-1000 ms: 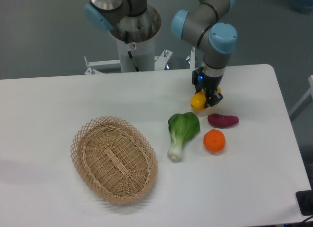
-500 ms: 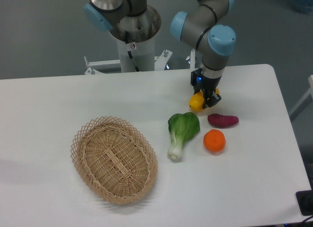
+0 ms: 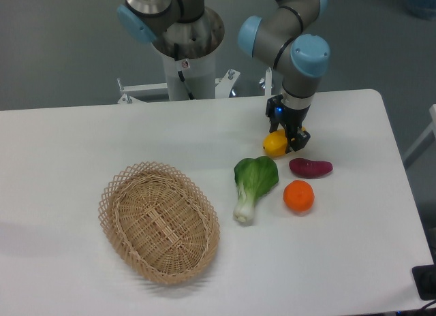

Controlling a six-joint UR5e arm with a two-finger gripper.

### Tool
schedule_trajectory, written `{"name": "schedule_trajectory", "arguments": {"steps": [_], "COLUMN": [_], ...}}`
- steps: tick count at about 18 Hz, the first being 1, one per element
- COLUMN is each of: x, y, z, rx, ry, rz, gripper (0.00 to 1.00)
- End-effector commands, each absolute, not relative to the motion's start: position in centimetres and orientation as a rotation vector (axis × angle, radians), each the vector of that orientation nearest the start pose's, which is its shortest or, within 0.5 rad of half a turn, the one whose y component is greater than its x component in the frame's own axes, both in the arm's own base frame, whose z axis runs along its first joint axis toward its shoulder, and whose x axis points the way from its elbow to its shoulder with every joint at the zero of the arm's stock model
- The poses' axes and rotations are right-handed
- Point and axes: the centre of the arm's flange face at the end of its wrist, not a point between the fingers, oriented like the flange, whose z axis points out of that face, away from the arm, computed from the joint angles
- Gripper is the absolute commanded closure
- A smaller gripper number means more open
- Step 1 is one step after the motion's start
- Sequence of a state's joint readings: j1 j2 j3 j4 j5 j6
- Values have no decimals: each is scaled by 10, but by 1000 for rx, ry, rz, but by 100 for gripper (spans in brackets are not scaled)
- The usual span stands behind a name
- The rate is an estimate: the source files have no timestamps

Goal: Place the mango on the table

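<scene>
The claw pinches the mango low over the worktop, right of centre toward the far edge. Just nearer lie a purple sweet potato, an orange and a bok choy. Bare surface opens leftward to the wicker basket. Since half a second ago the mango sits slightly lower and right.

Grey arm with light-blue joint caps, black end effector.
</scene>
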State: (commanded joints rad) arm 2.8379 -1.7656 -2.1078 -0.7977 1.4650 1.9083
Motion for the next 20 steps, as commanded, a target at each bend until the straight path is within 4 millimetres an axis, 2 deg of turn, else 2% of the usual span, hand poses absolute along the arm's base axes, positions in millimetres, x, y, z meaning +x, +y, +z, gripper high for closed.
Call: {"name": "schedule_trajectory", "arguments": {"steps": [2, 4, 8, 10, 12, 16, 20], "x": [-422, -437, -446, -458, -469, -488, -499], "y": [288, 302, 310, 321, 331, 340, 342], "z": [241, 272, 306, 336, 372, 434, 462], "rx": [-2884, -2880, -2885, -2843, -2812, -2829, -2868], "ry": [924, 889, 807, 697, 585, 569, 575], "rz": [127, 204, 226, 262, 235, 175, 106], "gripper": [0, 0, 0, 0, 0, 0, 0]}}
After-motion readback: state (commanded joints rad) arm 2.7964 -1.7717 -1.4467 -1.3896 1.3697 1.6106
